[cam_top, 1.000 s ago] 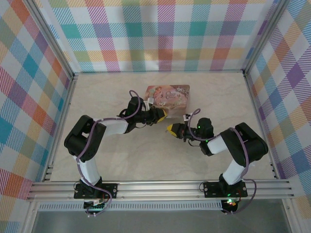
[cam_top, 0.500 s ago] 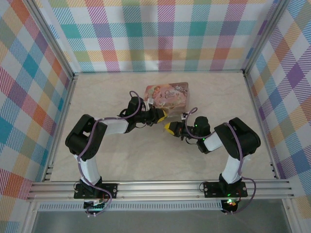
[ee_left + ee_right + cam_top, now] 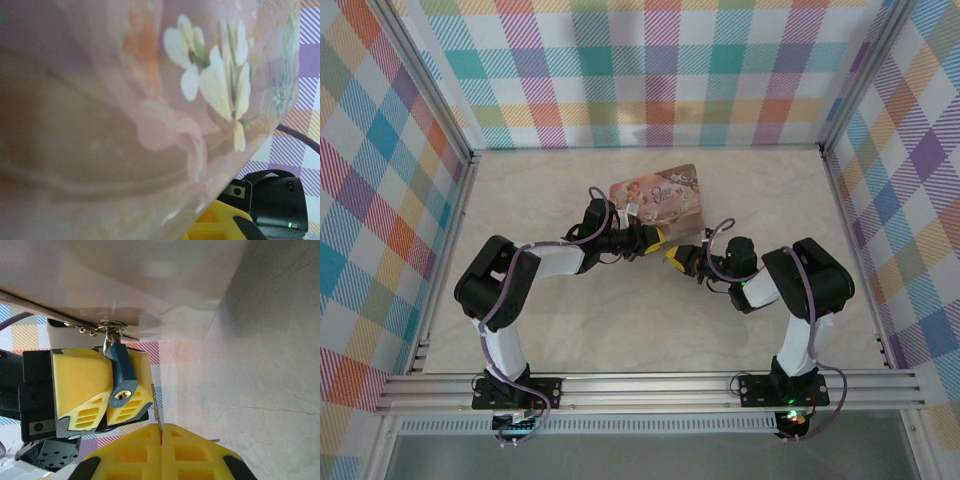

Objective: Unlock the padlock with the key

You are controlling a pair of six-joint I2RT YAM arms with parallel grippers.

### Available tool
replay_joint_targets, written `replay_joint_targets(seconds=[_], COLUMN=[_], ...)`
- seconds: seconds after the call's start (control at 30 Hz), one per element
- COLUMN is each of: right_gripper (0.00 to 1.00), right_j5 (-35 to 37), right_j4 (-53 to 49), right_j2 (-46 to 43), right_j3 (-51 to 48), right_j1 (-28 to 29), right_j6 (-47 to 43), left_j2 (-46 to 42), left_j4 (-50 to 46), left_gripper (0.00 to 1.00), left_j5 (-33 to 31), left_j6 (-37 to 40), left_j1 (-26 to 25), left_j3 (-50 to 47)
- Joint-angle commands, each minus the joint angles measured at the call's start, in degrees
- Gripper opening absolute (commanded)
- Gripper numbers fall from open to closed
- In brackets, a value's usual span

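Observation:
The small blue padlock [image 3: 122, 374] hangs from the hasp [image 3: 112, 328] of the pink floral tin [image 3: 660, 194], its brass keyhole facing my right wrist camera. My left gripper [image 3: 111, 409] is shut on the padlock, one yellow finger [image 3: 80, 385] on each side. My right gripper [image 3: 161, 430] is shut on the key [image 3: 157, 406], a thin grey sliver sticking up just right of the padlock, apart from the keyhole. From above, the left gripper [image 3: 655, 237] and right gripper [image 3: 677, 259] meet tip to tip in front of the tin. The tin [image 3: 125, 100] crowds the left wrist view.
The tin's pale front side stands beside both grippers. The left gripper's yellow finger [image 3: 220, 226] and the right arm's black wrist housing [image 3: 276, 200] sit low in the left wrist view. Bare marble table [image 3: 620, 320] lies in front; checked walls [image 3: 650, 70] enclose it.
The tin has turned and tilted, its right end swinging back. My right gripper has shifted a little toward the tin and the left gripper. The left gripper has stayed put.

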Motion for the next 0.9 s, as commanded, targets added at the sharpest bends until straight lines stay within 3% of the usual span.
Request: replay_joint_targets(seconds=[0.0,0.87], right_gripper=[0.0,0.0], right_j5=[-0.7,-0.3], right_j4=[5.5,5.8], right_j2=[0.5,-4.3], right_j3=[1.8,-2.4], right_j1=[-0.7,-0.5], right_j6=[0.8,1.6], left_j2=[-0.4,-0.2], left_j4=[1.9,2.5], left_gripper=[0.09,0.12], left_j5=[5.7,5.3], left_j6=[-0.2,-0.8], left_j1=[-0.2,0.0], left_j3=[1.4,1.2])
